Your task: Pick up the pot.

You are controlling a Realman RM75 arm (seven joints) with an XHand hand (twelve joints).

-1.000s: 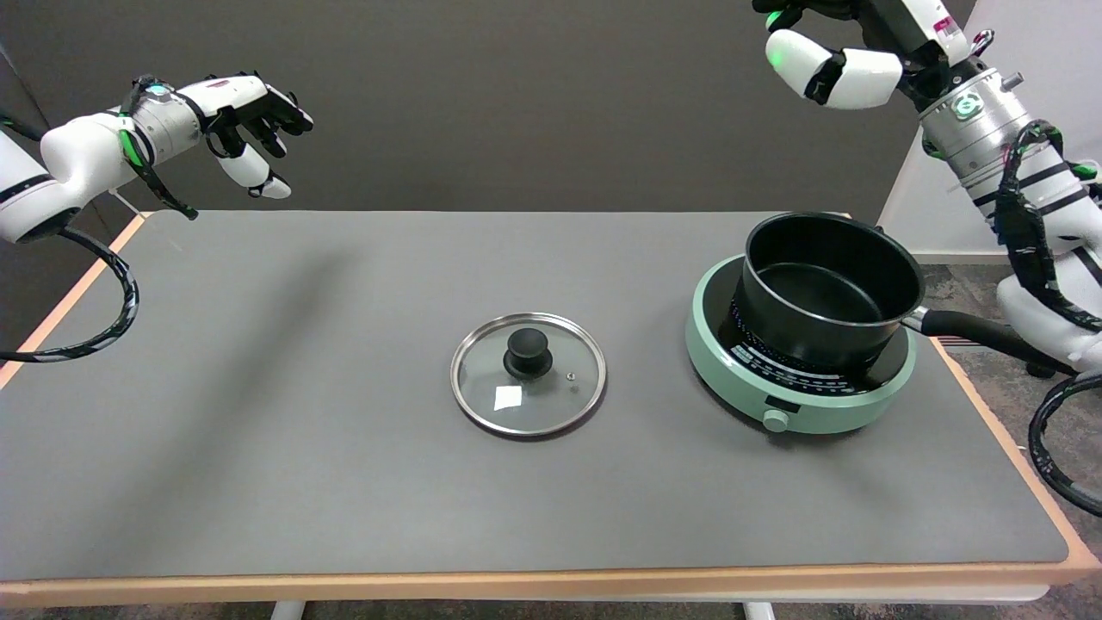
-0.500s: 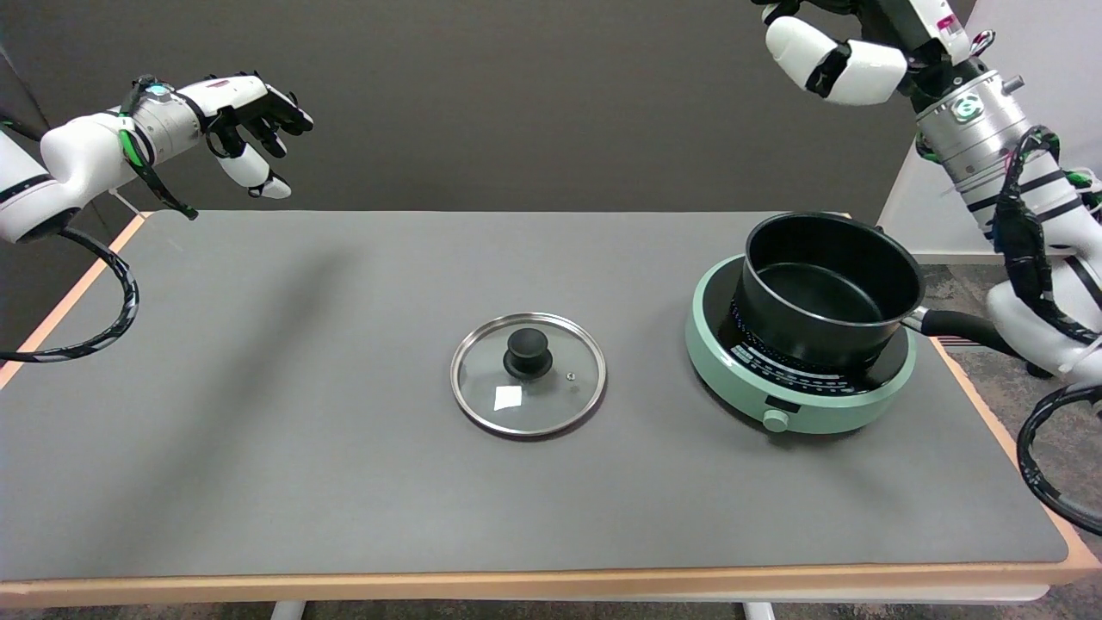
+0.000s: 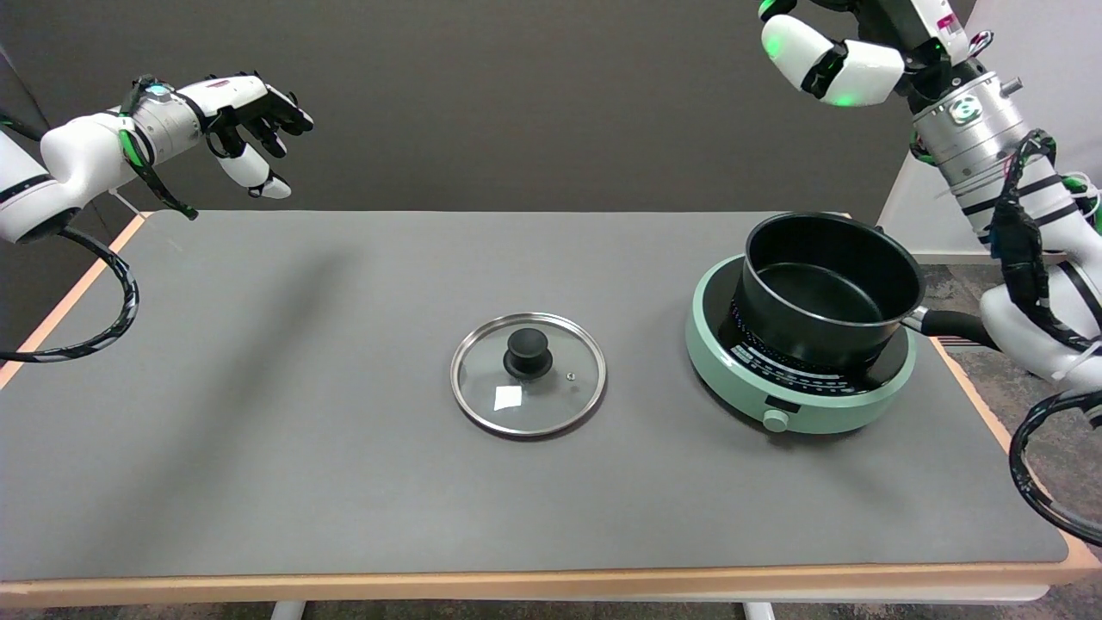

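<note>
1. The right arm rises along the picture's right edge – white segments, a silver wrist section, black cable wound round it
2. The right hand is held high at the top edge, partly cut off – whether its fingers are spread or curled cannot be told
3. The left hand hangs in the air at upper left, fingers loosely curled, holding nothing

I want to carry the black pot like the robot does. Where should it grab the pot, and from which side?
Best by the long black handle, which sticks out sideways from the pot toward the table's right edge. Coming from the right looks easiest: nothing blocks that side. The pot sits upright on the green cooker, and its round wall looks too wide to grasp. The right hand is high above it, partly out of view.
</note>
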